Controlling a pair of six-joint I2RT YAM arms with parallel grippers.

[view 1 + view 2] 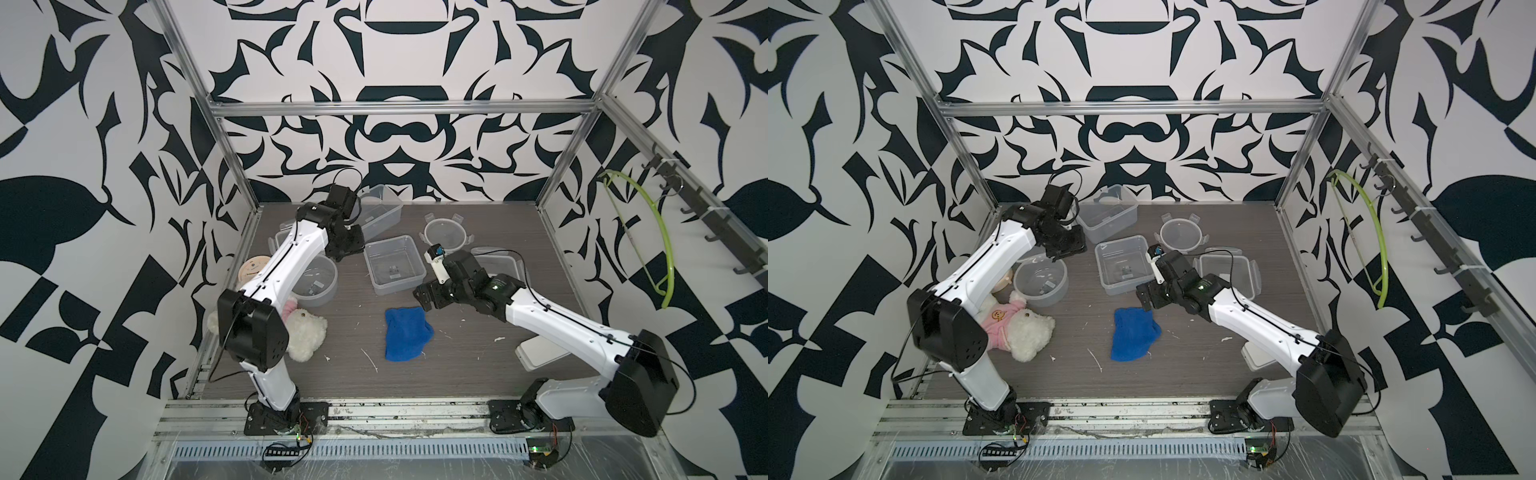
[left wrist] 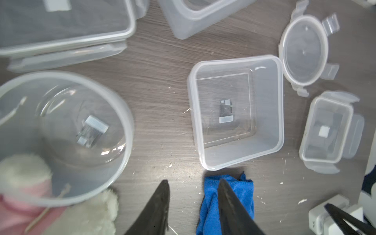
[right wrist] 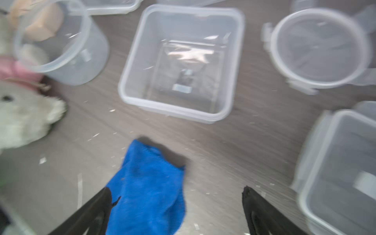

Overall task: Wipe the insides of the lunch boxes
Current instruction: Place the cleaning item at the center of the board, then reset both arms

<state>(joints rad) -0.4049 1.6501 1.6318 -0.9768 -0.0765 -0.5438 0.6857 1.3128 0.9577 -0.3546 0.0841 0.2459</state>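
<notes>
Only in wrist views: left jaws apart, right jaws wide, both empty.

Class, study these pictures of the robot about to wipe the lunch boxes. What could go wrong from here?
1. The blue cloth lies off-centre under the open right claw; closing might pinch only an edge and drop it mid-wipe.
2. Nothing holds the square lunch box; the left claw is open and empty, so wiping may shove the box into the round lid.
3. The plush toy beside the round lunch box could snag the cloth.
</notes>
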